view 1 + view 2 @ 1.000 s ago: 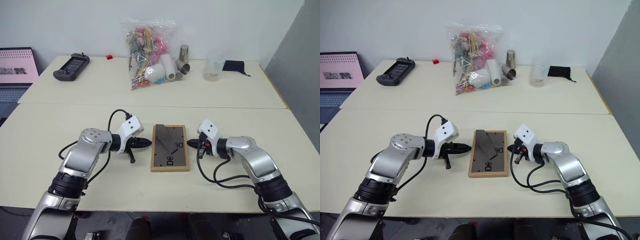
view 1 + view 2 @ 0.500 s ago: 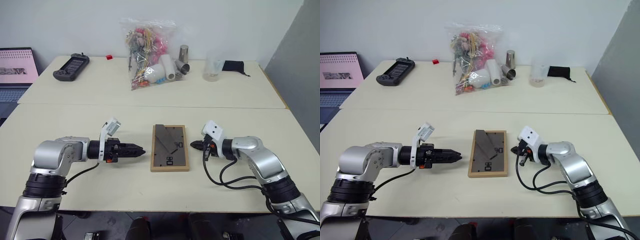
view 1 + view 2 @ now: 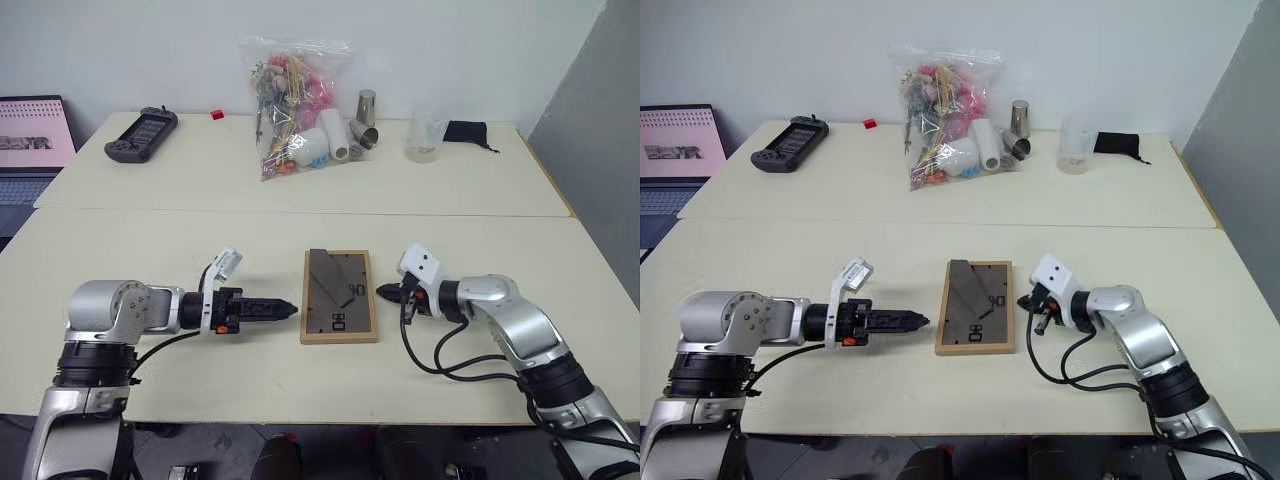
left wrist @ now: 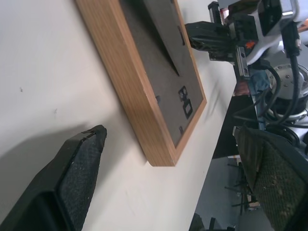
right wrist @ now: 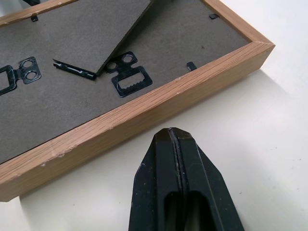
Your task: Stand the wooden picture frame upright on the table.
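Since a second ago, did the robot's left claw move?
Yes. The left claw turned, its tip staying close to the wooden picture frame, and it has opened. The frame lies flat where it was.

Bare table [image 3: 150,230] surrounds the flat wooden picture frame [image 3: 340,296]; clutter far behind.

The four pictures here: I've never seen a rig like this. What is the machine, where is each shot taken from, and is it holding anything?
A two-armed humanoid robot stands at a cream table. The two wide shots come from its head, looking down over both arms; the two close shots come from cameras on its wrists. A wooden frame lies flat, grey back up, its stand partly lifted. The left gripper points at one long side with jaws open; the right gripper, jaws shut, sits beside the other. Neither holds anything. At the far edge lie a bag of odds and ends, a controller and a cup.
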